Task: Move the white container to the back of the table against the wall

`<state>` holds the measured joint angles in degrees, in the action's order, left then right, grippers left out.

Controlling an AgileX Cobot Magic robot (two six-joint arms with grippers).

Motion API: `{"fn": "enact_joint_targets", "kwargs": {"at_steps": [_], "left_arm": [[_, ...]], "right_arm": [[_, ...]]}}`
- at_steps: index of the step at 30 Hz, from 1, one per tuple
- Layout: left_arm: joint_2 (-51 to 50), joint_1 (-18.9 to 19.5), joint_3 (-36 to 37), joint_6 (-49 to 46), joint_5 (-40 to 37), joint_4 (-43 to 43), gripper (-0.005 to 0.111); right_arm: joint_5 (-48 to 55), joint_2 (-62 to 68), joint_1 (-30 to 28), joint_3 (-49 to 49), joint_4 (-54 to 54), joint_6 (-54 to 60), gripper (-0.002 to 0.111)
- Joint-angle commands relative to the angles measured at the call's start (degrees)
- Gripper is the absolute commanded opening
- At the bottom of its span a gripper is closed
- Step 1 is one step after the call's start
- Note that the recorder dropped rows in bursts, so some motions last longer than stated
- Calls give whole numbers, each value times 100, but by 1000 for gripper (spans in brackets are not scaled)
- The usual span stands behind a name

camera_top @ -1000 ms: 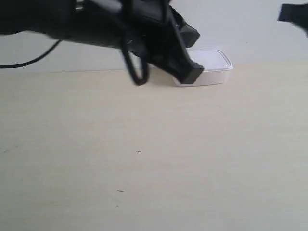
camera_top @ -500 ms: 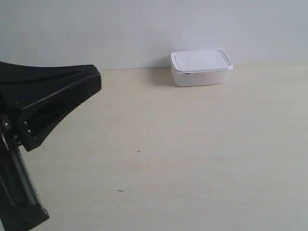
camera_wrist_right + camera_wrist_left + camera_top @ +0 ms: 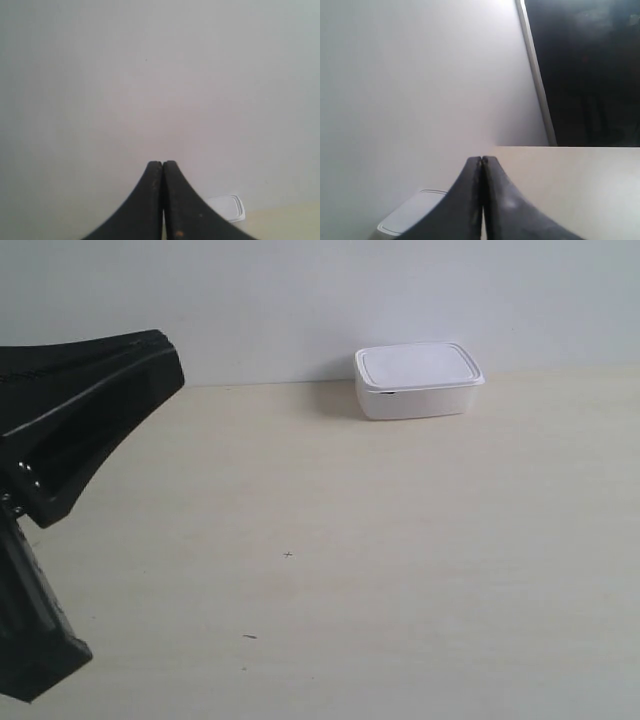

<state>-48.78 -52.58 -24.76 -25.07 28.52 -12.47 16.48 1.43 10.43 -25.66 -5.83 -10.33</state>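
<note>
Wood of a pale cream made up the broad table (image 3: 420, 570) in the exterior view. At its far edge sat a shallow white container (image 3: 418, 380) of plastic, rectangular with rounded corners, lidded and upright, its back against the plain off-white wall (image 3: 250, 300). A black arm (image 3: 70, 460) at the exterior view's left loomed close to the camera, well apart from the box. Tiny dark specks (image 3: 288, 555) marked the bare wood in the foreground.

In the left wrist view the left gripper (image 3: 482, 161) had its two black fingers pressed together, tip against tip. The white container (image 3: 410, 217) showed beyond them, against the wall (image 3: 410, 75). The table (image 3: 570, 190) ran to a dark opening (image 3: 590, 70) edged by a pale strip.

In the right wrist view the right gripper (image 3: 163, 164) was likewise closed, its fingers touching along their length. The white container (image 3: 227, 207) showed small beyond it — at the foot of the wall (image 3: 150, 75), on a sliver of table (image 3: 290, 220).
</note>
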Motion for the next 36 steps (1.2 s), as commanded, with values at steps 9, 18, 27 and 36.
{"fn": "enact_joint_targets", "kwargs": {"at_steps": [9,18,27,36], "left_arm": [[3,-48,26,66,-3,-180,0],[1270,1660,75,152,-2626,504,0],[2108,2178,274,726,-2603,-57,0],[3047,2189,830,726,-2732,-729,0]], "right_arm": [[81,14,21,16,3,-17,0],[81,14,21,16,3,-17,0],[81,14,21,16,5,-17,0],[81,14,21,16,5,-17,0]]}}
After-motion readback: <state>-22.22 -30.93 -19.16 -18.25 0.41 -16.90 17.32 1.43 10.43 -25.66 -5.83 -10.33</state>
